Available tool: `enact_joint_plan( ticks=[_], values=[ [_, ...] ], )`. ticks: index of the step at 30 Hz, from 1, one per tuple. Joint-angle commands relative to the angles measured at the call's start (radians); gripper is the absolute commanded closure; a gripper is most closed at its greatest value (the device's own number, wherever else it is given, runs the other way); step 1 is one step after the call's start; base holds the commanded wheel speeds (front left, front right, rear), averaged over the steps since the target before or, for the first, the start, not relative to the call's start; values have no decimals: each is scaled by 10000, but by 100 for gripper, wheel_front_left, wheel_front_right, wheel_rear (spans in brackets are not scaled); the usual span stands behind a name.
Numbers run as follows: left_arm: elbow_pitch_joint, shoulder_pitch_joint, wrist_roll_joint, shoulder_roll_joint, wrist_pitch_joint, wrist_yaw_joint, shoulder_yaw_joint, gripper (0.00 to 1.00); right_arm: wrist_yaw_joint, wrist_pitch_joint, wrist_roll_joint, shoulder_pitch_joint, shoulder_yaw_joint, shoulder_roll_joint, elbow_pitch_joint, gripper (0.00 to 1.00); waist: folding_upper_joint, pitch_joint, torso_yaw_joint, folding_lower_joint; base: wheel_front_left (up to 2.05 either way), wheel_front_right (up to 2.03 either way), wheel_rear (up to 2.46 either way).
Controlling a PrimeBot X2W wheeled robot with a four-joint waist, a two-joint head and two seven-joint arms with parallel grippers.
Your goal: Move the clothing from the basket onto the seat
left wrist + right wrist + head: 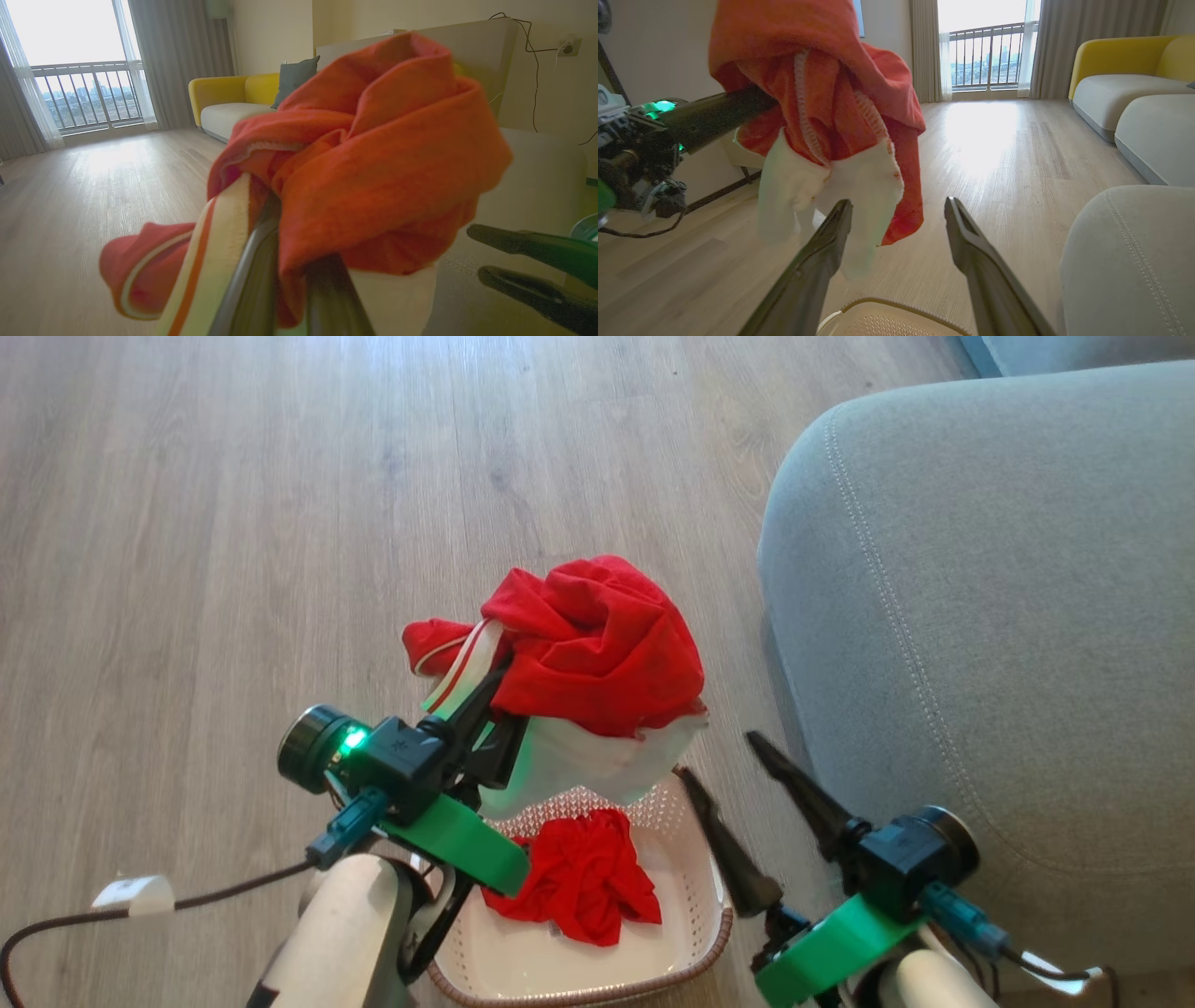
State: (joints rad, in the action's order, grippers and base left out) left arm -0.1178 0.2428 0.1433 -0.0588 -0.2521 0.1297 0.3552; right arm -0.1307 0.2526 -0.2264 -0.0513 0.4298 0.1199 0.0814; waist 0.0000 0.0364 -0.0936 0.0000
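- Basket (523,959) comes first, low between the robot's two arms on the wooden floor (233,523). One crumpled red piece (583,882) lies on its white bottom, so I'd call the job partway done.
- Just above the basket's left side, the left gripper (487,707) has its dark fingers pressed together on a red garment (597,644), pinching a fold near the striped trim. Because it is gripped at one spot, the rest bunches over the fingertips and a white part droops underneath.
- That garment hangs clear above the basket and does not touch the piece below. My guess is that it is held high so the right gripper can take hold of it.
- To the right, the right gripper (719,756) hovers over the basket's right edge, jaws spread wide with nothing between them. Its fingertips are just beside the drooping white part. It looks to be moving in, ready to take the garment.
- Further right is the grey-green sofa (1008,616), with its rounded, double-stitched corner near the basket. No red shows on the stretch of cushion I can see. The garment is meant to go there, so a swing to the right seems likely once the right gripper has it.
- Beyond all this, the floor runs to a bright balcony window (985,51) and a yellow-backed couch (1120,65).
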Motion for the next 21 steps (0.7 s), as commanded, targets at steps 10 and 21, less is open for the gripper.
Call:
enact_joint_plan(
  ticks=[10,21],
  values=[
    [127,663,-17,-160,-97,9,472,100,0,92,352,-810,465,233,-594,0,0,144,68,0,0,0,0],
    [-8,771,169,-139,-97,9,1589,100,0,92,453,-1433,805,369,37,0,0,165,289,0,0,0,0]
  ],
)
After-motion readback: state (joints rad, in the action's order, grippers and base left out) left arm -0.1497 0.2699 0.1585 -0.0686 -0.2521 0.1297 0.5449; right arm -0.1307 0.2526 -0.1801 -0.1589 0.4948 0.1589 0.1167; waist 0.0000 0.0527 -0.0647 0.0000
